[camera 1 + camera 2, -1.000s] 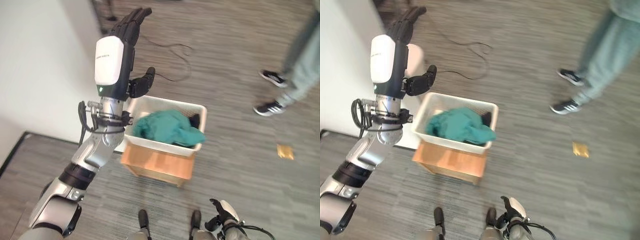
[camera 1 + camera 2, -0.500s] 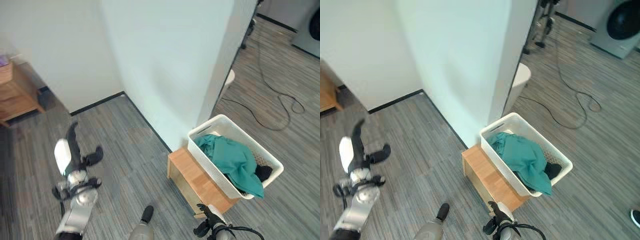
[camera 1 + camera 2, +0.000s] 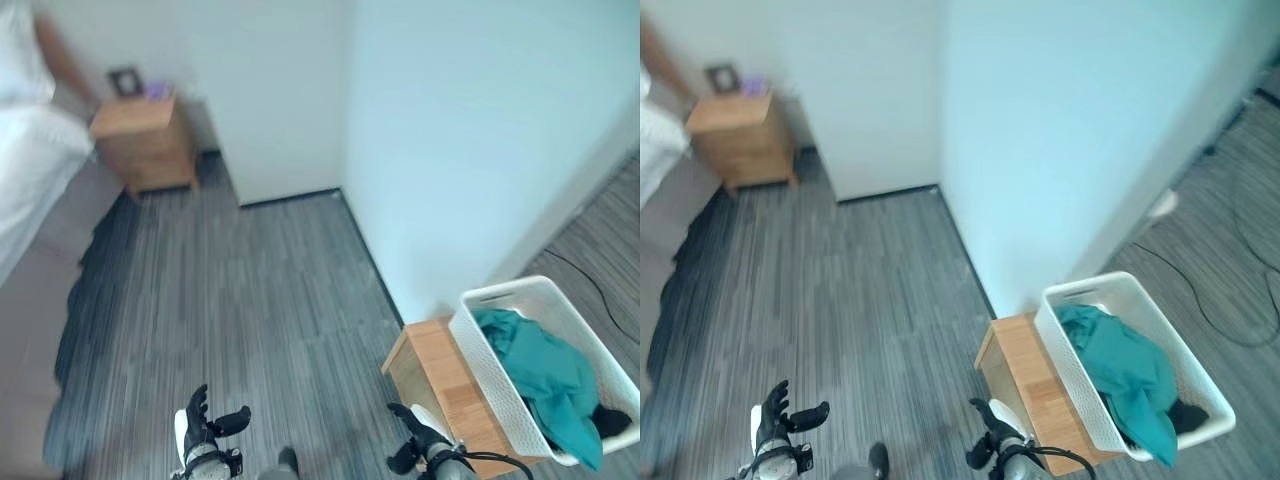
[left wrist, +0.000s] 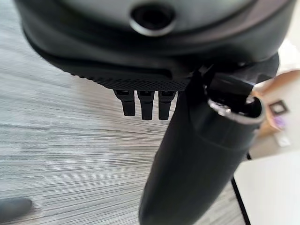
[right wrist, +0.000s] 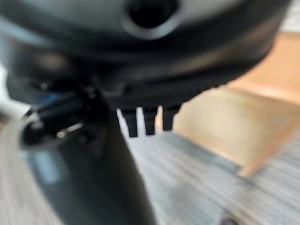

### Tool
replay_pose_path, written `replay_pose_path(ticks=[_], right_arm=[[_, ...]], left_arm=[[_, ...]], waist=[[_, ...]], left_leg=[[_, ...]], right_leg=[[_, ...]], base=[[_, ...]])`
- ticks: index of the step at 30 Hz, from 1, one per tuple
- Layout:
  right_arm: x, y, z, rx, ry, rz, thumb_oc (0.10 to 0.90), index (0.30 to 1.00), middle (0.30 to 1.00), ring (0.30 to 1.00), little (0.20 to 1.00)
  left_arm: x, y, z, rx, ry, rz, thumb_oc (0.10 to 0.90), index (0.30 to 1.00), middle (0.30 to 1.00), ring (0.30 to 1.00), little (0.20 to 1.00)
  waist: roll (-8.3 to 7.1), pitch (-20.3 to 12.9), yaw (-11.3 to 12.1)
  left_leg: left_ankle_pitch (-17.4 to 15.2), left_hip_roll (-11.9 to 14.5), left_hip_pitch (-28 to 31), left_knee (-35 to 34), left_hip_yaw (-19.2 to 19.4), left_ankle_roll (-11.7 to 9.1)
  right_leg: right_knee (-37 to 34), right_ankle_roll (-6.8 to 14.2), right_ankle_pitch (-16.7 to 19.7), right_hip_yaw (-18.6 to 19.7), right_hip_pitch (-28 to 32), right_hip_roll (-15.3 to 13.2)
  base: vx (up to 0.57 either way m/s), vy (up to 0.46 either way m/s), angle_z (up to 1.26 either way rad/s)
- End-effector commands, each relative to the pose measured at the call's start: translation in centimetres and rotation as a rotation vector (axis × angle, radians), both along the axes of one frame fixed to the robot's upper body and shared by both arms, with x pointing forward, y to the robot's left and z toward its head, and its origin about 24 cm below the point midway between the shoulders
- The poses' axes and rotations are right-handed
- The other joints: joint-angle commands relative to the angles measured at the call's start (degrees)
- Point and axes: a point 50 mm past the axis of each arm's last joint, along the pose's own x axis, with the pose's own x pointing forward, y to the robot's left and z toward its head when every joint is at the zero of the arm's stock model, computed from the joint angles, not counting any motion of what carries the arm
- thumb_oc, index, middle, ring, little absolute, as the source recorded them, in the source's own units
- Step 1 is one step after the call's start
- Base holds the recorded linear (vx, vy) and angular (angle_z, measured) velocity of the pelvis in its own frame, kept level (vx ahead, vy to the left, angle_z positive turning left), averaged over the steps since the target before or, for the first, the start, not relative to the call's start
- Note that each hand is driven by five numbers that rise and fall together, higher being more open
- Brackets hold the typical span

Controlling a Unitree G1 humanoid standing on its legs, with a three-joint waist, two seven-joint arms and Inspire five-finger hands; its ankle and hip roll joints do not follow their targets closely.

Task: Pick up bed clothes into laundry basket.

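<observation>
A white laundry basket point(image 3: 490, 380) stands on a low wooden stand point(image 3: 435, 365) at the right, against a white wall. A teal garment point(image 3: 545, 375) and a dark item point(image 3: 607, 420) lie in it. At the far left is a bed with white bedclothes point(image 3: 25, 130) on it. My left hand point(image 3: 200, 425) hangs low at the lower edge, fingers straight and apart, holding nothing. My right hand point(image 3: 420, 445) hangs low beside the wooden stand, fingers point(image 5: 146, 121) straight, nothing in it.
A wooden nightstand point(image 3: 145, 140) with a small frame point(image 3: 126, 80) on it stands by the bed at the back left. A white wall corner point(image 3: 345, 150) juts out in the middle. Grey striped floor point(image 3: 240, 300) runs between the bed and the wall.
The camera has swung left, so the basket now sits at the right and the bed has come into view. My left arm has dropped from raised to low at the lower edge.
</observation>
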Motion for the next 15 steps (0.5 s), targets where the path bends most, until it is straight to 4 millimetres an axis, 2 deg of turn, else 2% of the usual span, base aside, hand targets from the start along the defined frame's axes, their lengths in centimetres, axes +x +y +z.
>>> replay_pose_path(ticks=[1,2,3,4,5,6,7,8,9,10,11,12,13,14,15], right_arm=[[1.5,-0.8,1.6,0.039,-0.134,-0.059,0.8,0.9,0.9,0.9,0.9],[1.8,-1.3,1.8,0.035,-0.145,-0.101,0.8,0.9,0.9,0.9,0.9],[2.2,-1.2,2.1,0.037,-0.162,-0.104,0.8,0.9,0.9,0.9,0.9],[2.8,-1.1,2.7,0.047,-0.197,-0.109,0.8,0.9,0.9,0.9,0.9],[2.9,-1.2,2.7,0.047,-0.199,-0.11,0.8,0.9,0.9,0.9,0.9],[3.6,-1.0,3.3,0.058,-0.231,-0.114,0.8,0.9,0.9,0.9,0.9],[4.7,-0.9,4.5,0.075,-0.291,-0.112,0.8,0.9,0.9,0.9,0.9],[5.5,-1.0,5.6,0.093,-0.345,-0.118,0.8,0.9,0.9,0.9,0.9],[6.6,-1.9,7.6,0.138,-0.437,-0.172,0.8,0.9,0.9,0.9,0.9],[6.6,-1.9,7.6,0.138,-0.437,-0.173,0.8,0.9,0.9,0.9,0.9],[7.5,-2.6,9.3,0.185,-0.51,-0.224,0.8,0.9,0.9,0.9,0.9],[8.0,0.0,8.5,0.278,-0.461,-0.243,0.8,0.9,0.9,0.9,0.9],[8.1,0.0,8.5,0.28,-0.463,-0.242,0.8,0.9,0.9,0.9,0.9],[8.1,-0.6,9.3,0.29,-0.508,-0.262,0.8,0.9,0.9,0.9,0.9],[8.1,-1.3,11.5,0.342,-0.605,-0.243,0.8,0.9,0.9,0.9,0.9]], left_arm=[[1.1,1.9,3.3,0.114,-0.185,-0.084,0.8,0.9,0.9,0.9,0.9],[1.6,1.3,3.7,0.089,-0.214,-0.137,0.8,0.9,0.9,0.9,0.9],[1.8,1.2,4.0,0.079,-0.231,-0.141,0.8,0.9,0.9,0.9,0.9],[2.4,1.2,4.9,0.069,-0.281,-0.148,0.8,0.9,0.9,0.9,0.9],[2.5,1.2,5.0,0.068,-0.283,-0.148,0.8,0.9,0.9,0.9,0.9],[3.1,1.1,6.0,0.073,-0.327,-0.163,0.8,0.9,0.9,0.9,0.9],[3.5,1.1,6.8,0.066,-0.37,-0.174,0.8,0.9,0.9,0.9,0.9],[4.1,1.1,7.8,0.074,-0.411,-0.192,0.8,0.9,0.9,0.9,0.9],[5.1,0.7,9.2,0.069,-0.464,-0.261,0.8,0.9,0.9,0.9,0.9],[5.1,0.7,9.2,0.068,-0.464,-0.262,0.8,0.9,0.9,0.9,0.9],[5.8,0.4,9.9,0.057,-0.485,-0.328,0.8,0.9,0.9,0.9,0.9],[6.3,-0.5,10.1,0.055,-0.489,-0.371,0.8,0.9,0.9,0.9,0.9],[6.3,-0.4,10.1,0.057,-0.491,-0.371,0.8,0.9,0.9,0.9,0.9],[6.1,-0.1,10.0,0.092,-0.468,-0.367,0.8,0.9,0.9,0.9,0.9],[5.7,0.7,10.4,0.096,-0.489,-0.368,0.8,0.9,0.9,0.9,0.9]], waist=[[0.84,-5.49,-2.76],[1.99,-6.43,-3.63],[2.37,-6.0,-3.63],[2.65,-5.38,-3.81],[2.51,-5.33,-4.0],[2.51,-3.91,-4.92],[2.02,-2.98,-6.23],[1.76,-2.43,-7.08],[1.55,-1.41,-9.03],[1.61,-1.45,-9.02],[1.12,-1.24,-9.47],[1.46,-1.38,-9.41],[1.43,-1.43,-9.47],[1.27,-1.59,-9.74],[0.54,-1.97,-9.68]], left_leg=[[-0.09,6.9,19.46,-2.7,1.89,-11.9],[-2.42,3.04,18.21,-9.55,1.15,-10.58],[-3.01,1.06,17.85,-11.86,0.17,-9.24],[-3.44,-0.18,18.06,-13.99,-0.08,-8.37],[-3.4,-0.64,18.11,-14.35,-0.19,-8.16],[-3.69,-1.49,17.91,-15.56,-1.57,-7.67],[-3.48,-1.72,17.63,-16.95,-2.83,-7.84],[-2.69,-1.44,16.59,-17.84,-4.89,-7.95],[0.68,-0.61,14.07,-19.79,-9.2,-8.34],[0.76,-0.49,13.98,-19.78,-9.28,-8.42],[0.93,-1.69,11.68,-20.92,-16.85,-8.37],[0.68,-2.87,10.61,-21.15,-20.49,-8.03],[0.86,-2.82,10.36,-21.15,-20.56,-8.03],[0.8,-4.09,9.43,-21.15,-24.02,-7.83],[0.83,-5.4,8.19,-21.15,-27.26,-7.72]], right_leg=[[0.93,3.66,-0.3,-8.43,-3.13,-6.15],[3.88,4.39,0.63,-9.84,-3.75,-8.06],[7.55,5.19,1.39,-10.55,-4.99,-10.27],[12.21,6.43,2.4,-11.11,-6.12,-13.39],[12.93,6.72,2.34,-11.32,-6.22,-14.09],[19.05,9.67,4.98,-8.88,-8.75,-17.43],[21.56,13.08,7.06,-3.47,-11.15,-19.35],[21.38,14.68,6.0,3.45,-12.65,-17.9],[18.92,14.4,1.48,16.86,-14.18,-11.93],[18.98,14.31,1.36,16.76,-14.23,-11.84],[15.19,13.71,-0.86,28.35,-12.94,-7.76],[14.34,13.37,-1.54,33.58,-12.24,-6.01],[14.15,13.31,-1.31,33.51,-12.36,-5.95],[12.73,13.03,-1.91,38.3,-11.28,-4.15],[8.7,12.04,-2.85,44.94,-9.41,-2.3]], base=[[-0.05,0.342,1.72],[-0.05,0.527,2.53],[-0.02,0.581,2.94],[-0.01,0.33,2.03],[-0.03,0.268,1.17],[-0.06,0.19,0.86],[-0.11,0.171,1.16],[-0.18,0.095,1.89],[-0.14,0.028,1.81],[-0.05,-0.001,2.09],[0.08,-0.009,2.1],[0.08,-0.004,2.74],[0.07,0.009,2.93],[0.04,-0.09,2.33],[0.07,-0.132,1.78]])
